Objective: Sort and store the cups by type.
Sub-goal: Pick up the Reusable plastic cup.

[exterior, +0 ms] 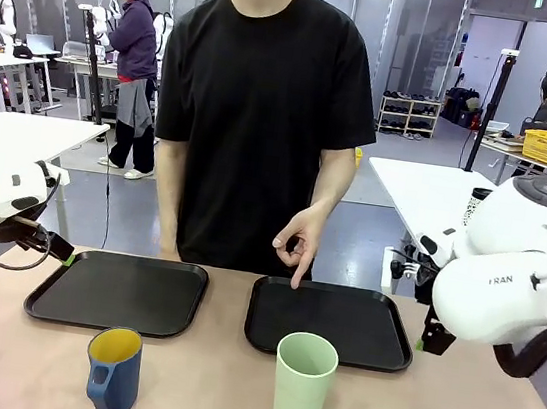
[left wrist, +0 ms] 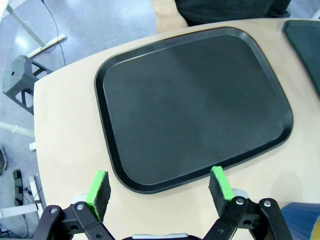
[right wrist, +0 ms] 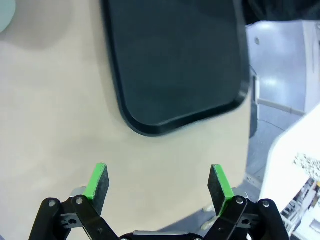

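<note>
Two cups stand near the table's front edge. The dark blue mug (exterior: 113, 370) with a yellow inside is in front of the left black tray (exterior: 121, 290). The tall pale green tumbler (exterior: 302, 387) is in front of the right black tray (exterior: 329, 321). My left gripper (left wrist: 159, 185) hangs open over the near rim of the left tray (left wrist: 190, 100), with nothing between its green pads. A corner of the mug (left wrist: 302, 220) shows beside it. My right gripper (right wrist: 158, 182) is open above bare table, short of the right tray (right wrist: 175, 60).
A person in a black shirt stands at the far side, one hand (exterior: 299, 243) pointing a finger down at the right tray's far edge. My left arm (exterior: 2, 199) and right arm (exterior: 516, 277) sit at the table's two sides. Bare tabletop lies between the cups.
</note>
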